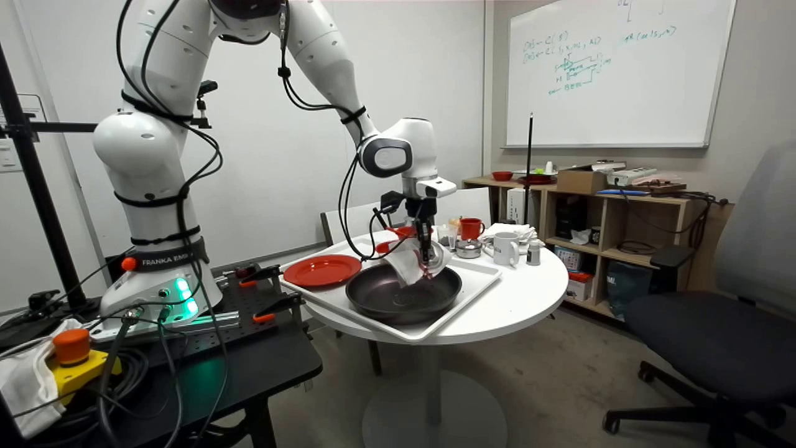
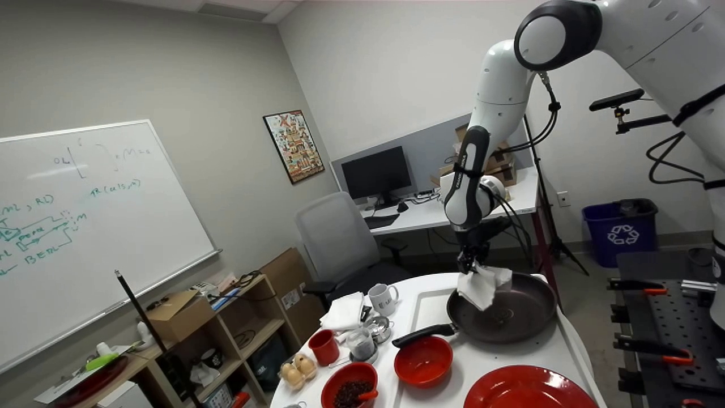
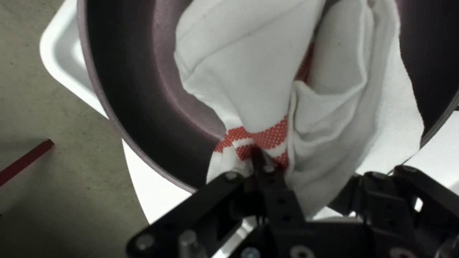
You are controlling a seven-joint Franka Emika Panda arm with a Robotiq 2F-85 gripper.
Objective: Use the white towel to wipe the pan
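You're holding the towel [image 3: 247,75] in the gripper [image 1: 426,256], jaws clamped on a bunched fold, its loose end hanging over the pan [image 2: 507,317] near the tabletop's [image 1: 528,295] edge. For a good wipe, you should be lowering until it is spreading on the pan's floor, then sweeping lightly inward from that edge.

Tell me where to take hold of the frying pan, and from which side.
Grip the frying pan by its black handle, probably best from above, pinching across its width: it is long and narrow and juts out from the round pan. The red bowl sits close along one side, so coming in sideways there looks riskier.
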